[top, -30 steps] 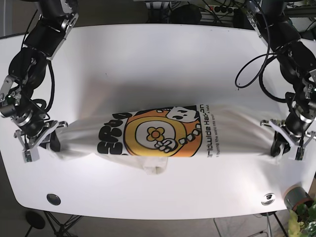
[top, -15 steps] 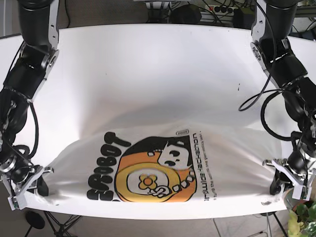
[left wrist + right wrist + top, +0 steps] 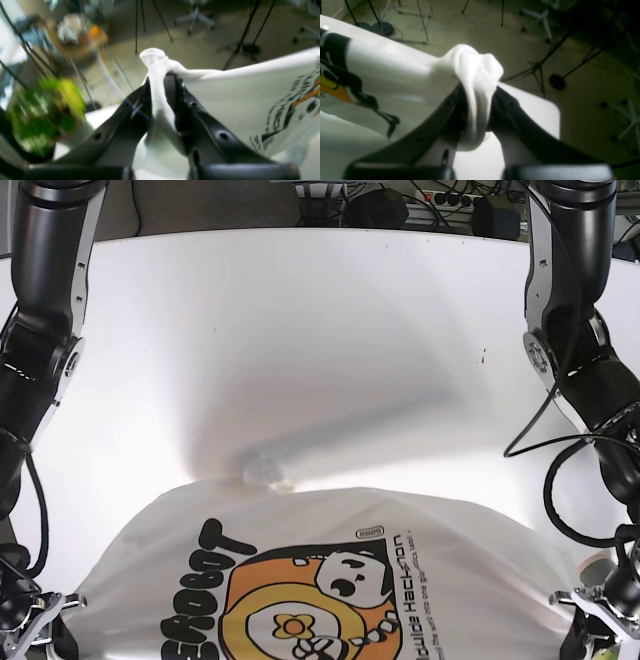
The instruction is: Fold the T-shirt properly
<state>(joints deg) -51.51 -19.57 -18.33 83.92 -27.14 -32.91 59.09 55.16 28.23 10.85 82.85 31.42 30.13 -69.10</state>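
Keeping both corners level and the cloth taut between them looks like the key to this step: judging from the stretch, the arms should travel at one pace so the print stays square and no slack bunches at the middle.

Nearest the wrist cameras, the left hand [image 3: 160, 82] is pinching a rolled white corner of the T-shirt [image 3: 250, 100], which streams away toward 3 o'clock. The right hand [image 3: 476, 97] is pressed together on another bunched corner, the printed cloth running off toward 9 o'clock.

Farther out, in the base view, the T-shirt [image 3: 320, 570] hangs spread above the near edge of the bench [image 3: 320, 330], the hands at 4 and 8 o'clock of it.
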